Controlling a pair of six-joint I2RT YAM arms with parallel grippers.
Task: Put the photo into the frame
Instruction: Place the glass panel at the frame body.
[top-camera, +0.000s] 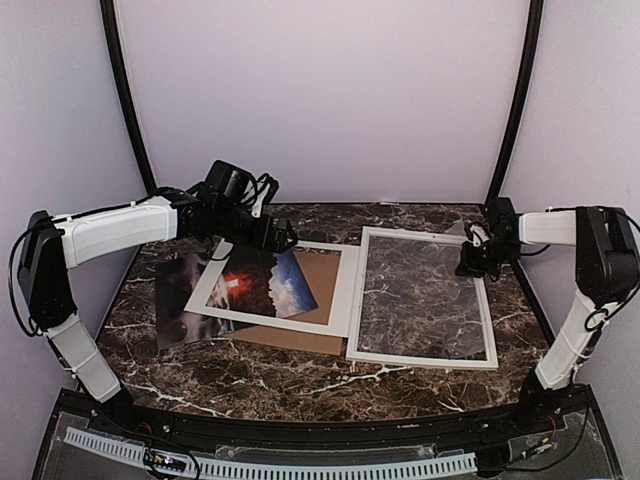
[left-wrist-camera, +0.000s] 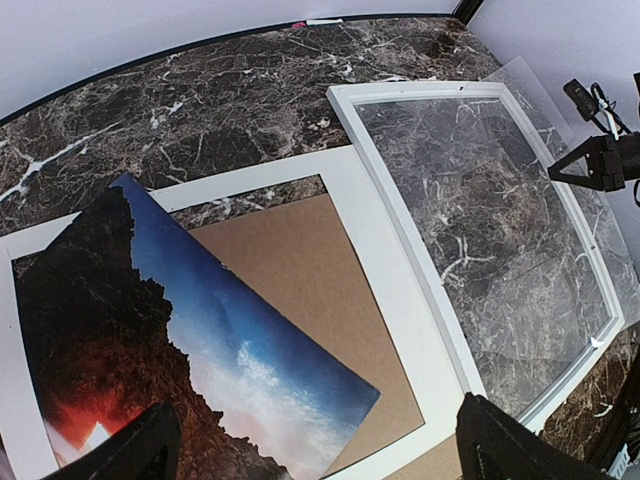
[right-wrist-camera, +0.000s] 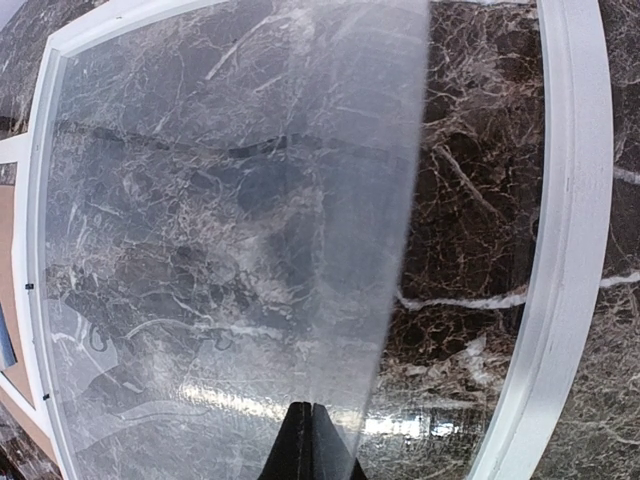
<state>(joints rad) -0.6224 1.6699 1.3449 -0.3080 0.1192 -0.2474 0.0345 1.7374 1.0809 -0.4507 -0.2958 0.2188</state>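
1 photo (left-wrist-camera: 200, 350) corner outside left-wrist view

Soft, even light falls from above, leaving only faint shadows on the marble table (top-camera: 300, 385). The clear sheet (right-wrist-camera: 230, 250) carries a milky glare with a bright streak near its lower edge. The frame (right-wrist-camera: 572, 250) bows toward the right wrist view's border.

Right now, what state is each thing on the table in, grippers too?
photo: lying askew on the mat, outside the frame
frame: flat on the table, no photo inside
clear sheet: pinched at its edge, partly over frame
left gripper: open, above photo
right gripper: shut on clear sheet
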